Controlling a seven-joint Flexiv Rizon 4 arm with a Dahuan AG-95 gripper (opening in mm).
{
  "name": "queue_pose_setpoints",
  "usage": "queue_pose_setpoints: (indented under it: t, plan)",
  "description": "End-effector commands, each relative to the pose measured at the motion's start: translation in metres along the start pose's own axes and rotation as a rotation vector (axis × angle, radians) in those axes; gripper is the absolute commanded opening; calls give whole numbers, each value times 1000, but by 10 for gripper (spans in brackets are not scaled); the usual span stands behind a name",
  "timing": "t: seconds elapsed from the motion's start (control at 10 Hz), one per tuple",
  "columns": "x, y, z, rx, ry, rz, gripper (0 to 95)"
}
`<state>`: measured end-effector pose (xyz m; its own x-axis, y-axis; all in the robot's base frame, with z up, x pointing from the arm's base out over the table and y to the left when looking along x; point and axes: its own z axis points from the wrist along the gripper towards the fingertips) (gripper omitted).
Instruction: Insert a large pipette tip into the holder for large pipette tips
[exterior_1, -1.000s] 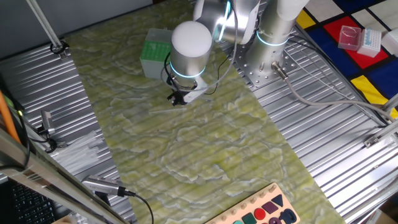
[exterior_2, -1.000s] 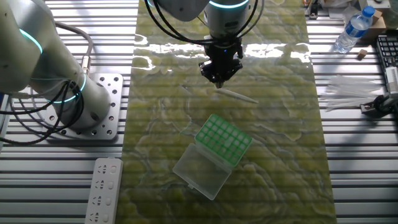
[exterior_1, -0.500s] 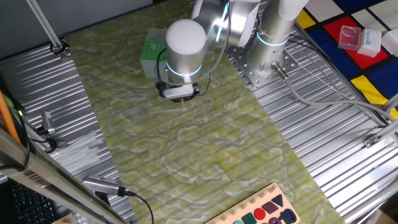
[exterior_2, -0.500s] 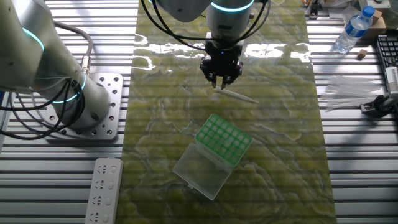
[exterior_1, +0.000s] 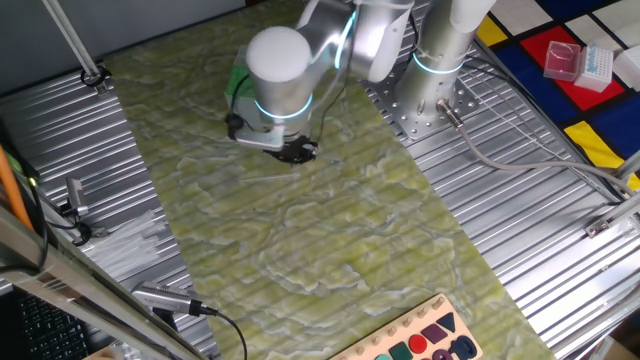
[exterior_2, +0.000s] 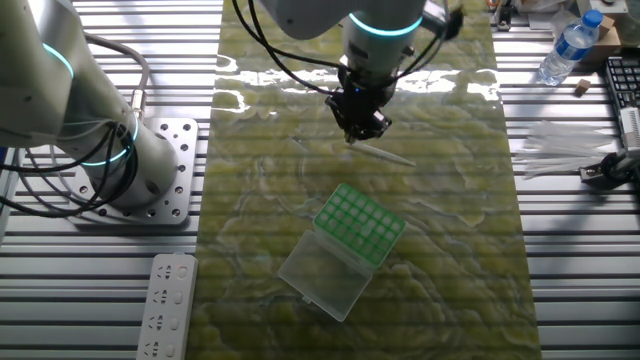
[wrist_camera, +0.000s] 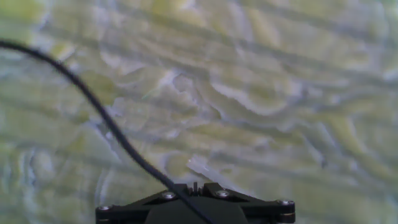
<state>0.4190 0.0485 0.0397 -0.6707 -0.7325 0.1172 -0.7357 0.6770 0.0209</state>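
In one fixed view, the tool (exterior_1: 292, 152) is seen low over the green patterned mat (exterior_1: 330, 230) that covers the middle of the desk (exterior_1: 520, 200), toward the far edge. It is largely hidden under the arm's rounded white wrist housing (exterior_1: 277, 60), and its fingers are closed. Just behind the wrist, a green sliver of the holder for large pipette tips (exterior_1: 237, 82) is visible. A red box (exterior_1: 562, 58) and a blue-and-white box (exterior_1: 596, 64) are seen at the far right corner. The large pipette tip cannot be made out here.

In the other fixed view, the tool (exterior_2: 356, 133) is pointed down at the mat, its fingertips just above or touching the near end of the large pipette tip (exterior_2: 383, 153), which lies flat on the mat as a thin pale sliver. No grip on it can be confirmed, and the fingers are closed. The holder (exterior_2: 360, 224) is placed on the mat well apart from the tip, toward the opposite edge, with its clear lid (exterior_2: 322, 275) opened flat beside it. A water bottle (exterior_2: 565, 45) stands at a corner of the desk.

In the hand view, only blurred mat, a black cable (wrist_camera: 106, 121) and the black base of the tool are shown; a pale streak just above that base may be the tip, but this cannot be told.
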Motion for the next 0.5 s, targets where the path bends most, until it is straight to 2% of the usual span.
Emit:
queue_pose_setpoints:
  t: [0.1,0.3,0.5]
  plan:
    - [1,2,8,-48,2,119,0]
    - [2,6,12,-43,18,72,0]
    - [1,7,16,-45,14,61,0]
